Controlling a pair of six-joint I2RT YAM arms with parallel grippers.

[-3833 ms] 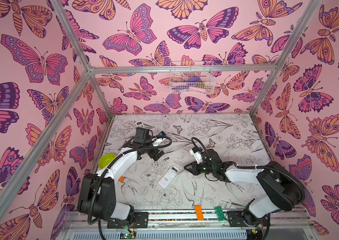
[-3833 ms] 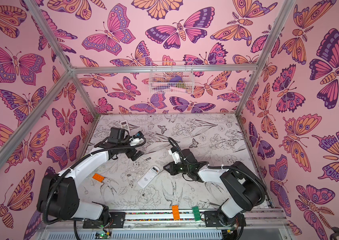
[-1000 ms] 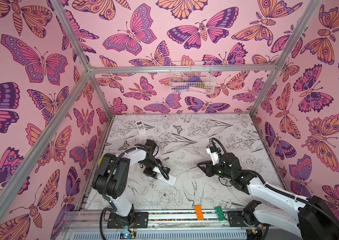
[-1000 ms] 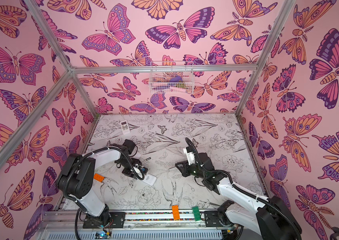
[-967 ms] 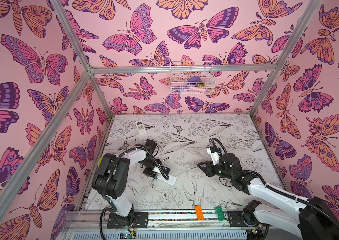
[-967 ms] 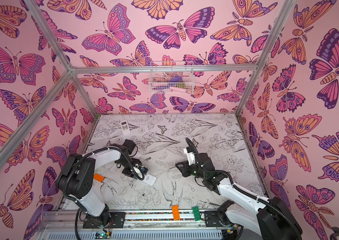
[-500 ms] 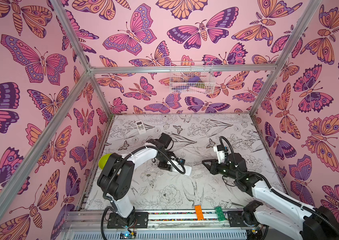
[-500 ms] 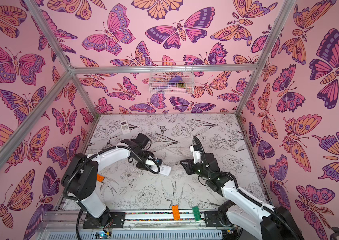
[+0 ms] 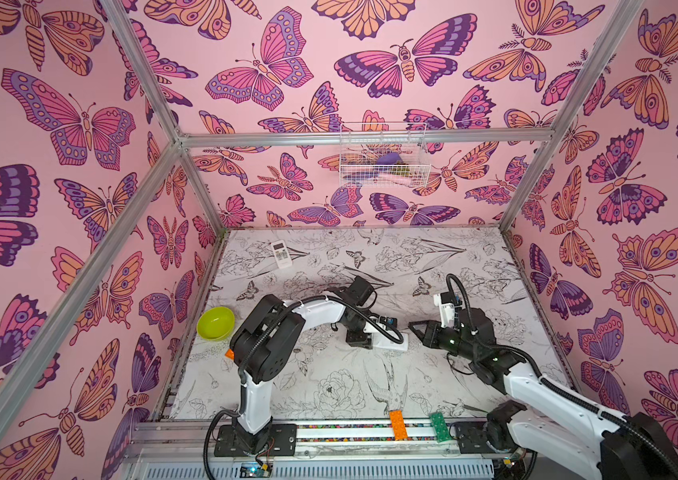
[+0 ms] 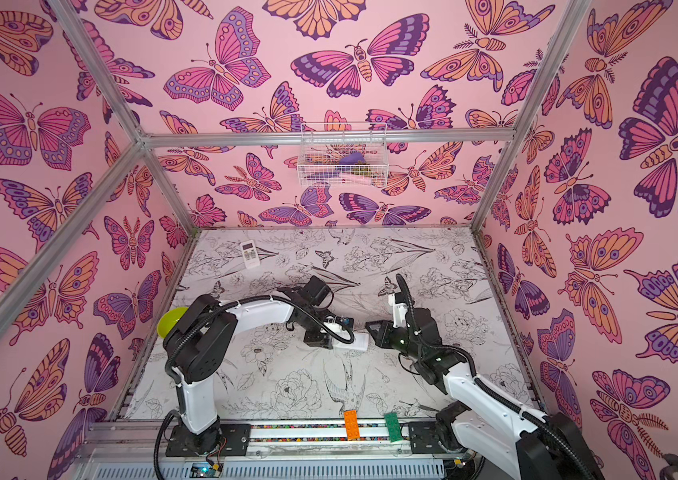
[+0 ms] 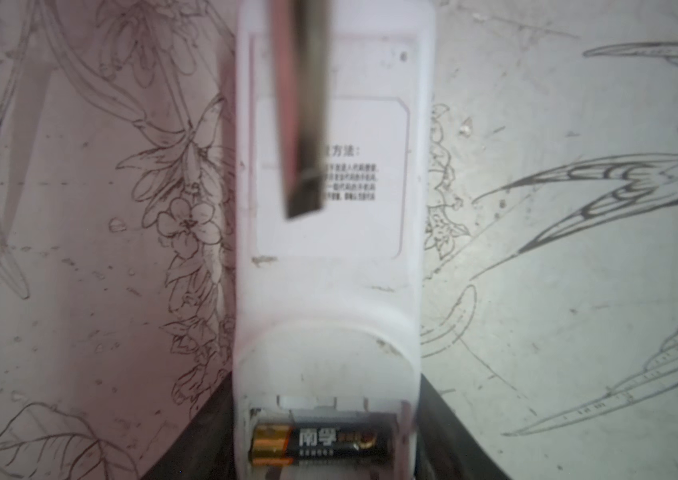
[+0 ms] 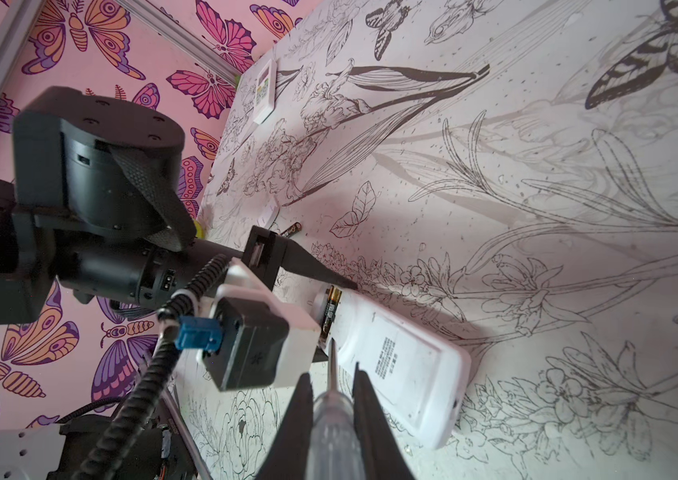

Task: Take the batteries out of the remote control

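Floral worktop [image 9: 329, 374]: a loose battery [image 12: 292, 228] lies beyond your left gripper [image 9: 364, 337], which has swung the white remote control [image 11: 329, 324] to centre, clamped by its open end, the seated battery [image 11: 316, 446] now within prying reach. Your right gripper [image 9: 418, 330], arm stretched low, pinches the screwdriver [image 12: 331, 436] over the remote's back.

The left gripper [image 9: 362, 338] has moved the remote control [image 9: 389, 341] toward 3 o'clock; the right gripper [image 9: 414, 328], with the screwdriver [image 12: 331, 436], has withdrawn toward 3 o'clock.

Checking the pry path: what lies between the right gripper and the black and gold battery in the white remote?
Right wrist view: only the shaft of the clear-handled screwdriver the right gripper holds, then bare remote plastic.
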